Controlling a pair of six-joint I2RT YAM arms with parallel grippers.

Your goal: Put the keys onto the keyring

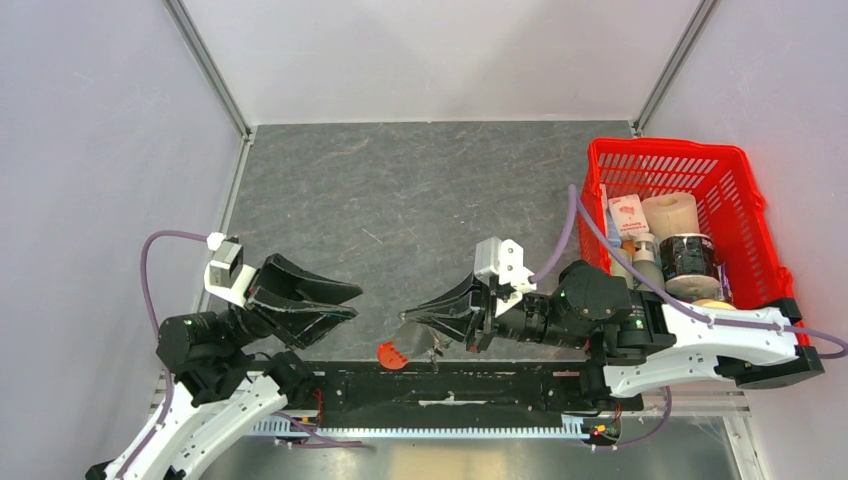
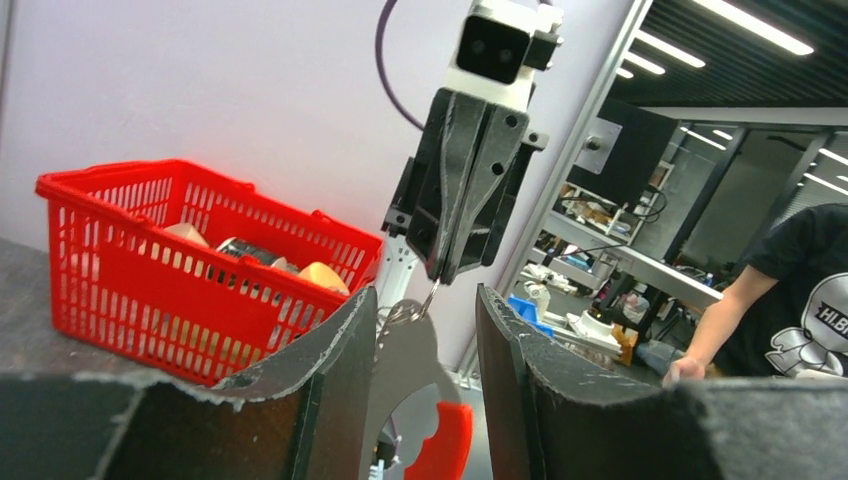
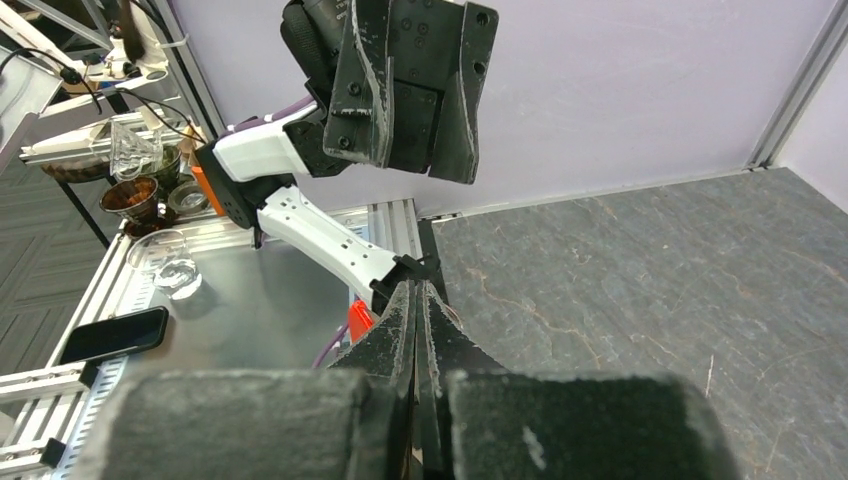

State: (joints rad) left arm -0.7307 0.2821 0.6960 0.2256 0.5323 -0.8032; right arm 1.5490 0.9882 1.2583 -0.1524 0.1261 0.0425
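Observation:
My right gripper (image 1: 407, 318) is shut on the thin metal ring of the keyring (image 2: 405, 313), high above the table's near edge. From that ring hang a flat grey piece (image 2: 405, 365) and the red fob (image 1: 392, 355). The left wrist view shows the right gripper's fingertips (image 2: 440, 275) pinching the ring from above, with the red fob (image 2: 445, 445) low in the gap. My left gripper (image 1: 352, 303) stands open a short way left of the keyring, pointing at it and touching nothing. The right wrist view shows my shut right gripper (image 3: 417, 300), the red fob (image 3: 360, 320) beside it and the left gripper (image 3: 410, 90) beyond. The keys are out of view.
A red basket (image 1: 665, 160) with a paper roll, a jar and boxes stands at the right of the grey slate table (image 1: 420, 190). Along the near edge runs a black rail (image 1: 450, 385). Grey walls close the left, back and right. A phone (image 3: 110, 335) lies on the metal bench beyond the edge.

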